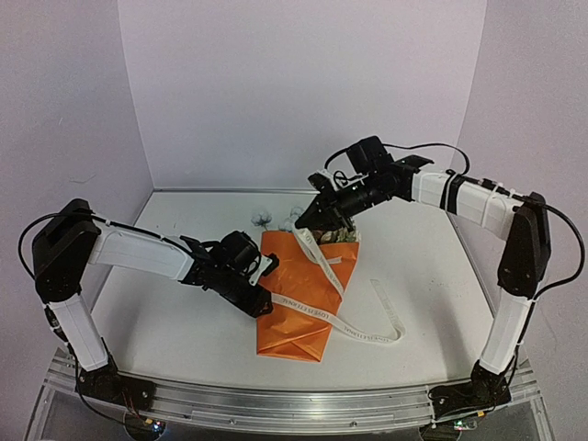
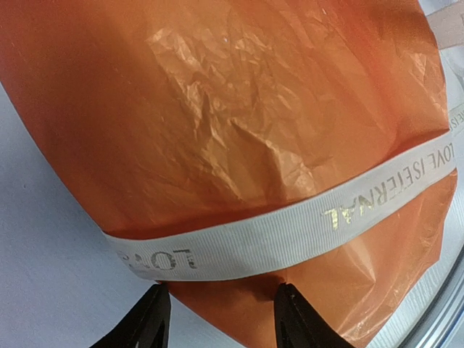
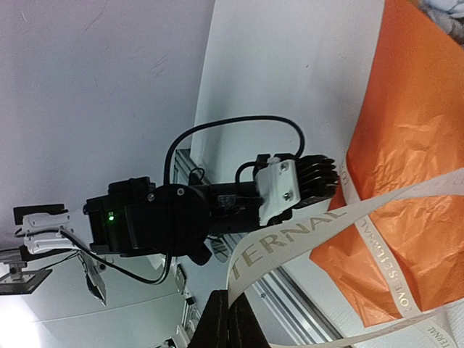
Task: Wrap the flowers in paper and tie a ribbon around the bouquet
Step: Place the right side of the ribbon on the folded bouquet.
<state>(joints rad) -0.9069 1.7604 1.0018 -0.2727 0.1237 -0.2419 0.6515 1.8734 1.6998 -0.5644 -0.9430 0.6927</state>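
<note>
We see the bouquet (image 1: 299, 317) lying flat in the middle of the table (image 1: 165, 322). Its wide end points to 12 o'clock. Pale flowers (image 1: 266, 219) poke out of that end. The narrow end points to 6 o'clock.

The right gripper (image 1: 310, 220) is at the 12 o'clock end of the bouquet, just above the blooms. Its jaws are shut tight and pinch one end of the ribbon (image 1: 319, 265). From there the ribbon runs down over the orange paper (image 2: 217, 109) toward 5 o'clock. It makes a loop on the table out at 4 o'clock. Then it comes back across the paper toward 9 o'clock. It has shiny letters on it.

The left gripper (image 1: 266, 283) is at the 9 o'clock side of the bouquet. Its fingers (image 2: 151, 322) stand partly apart. The edge of the paper sits between them, and the ribbon band lies right by their tips. We cannot tell if they squeeze anything.
</note>
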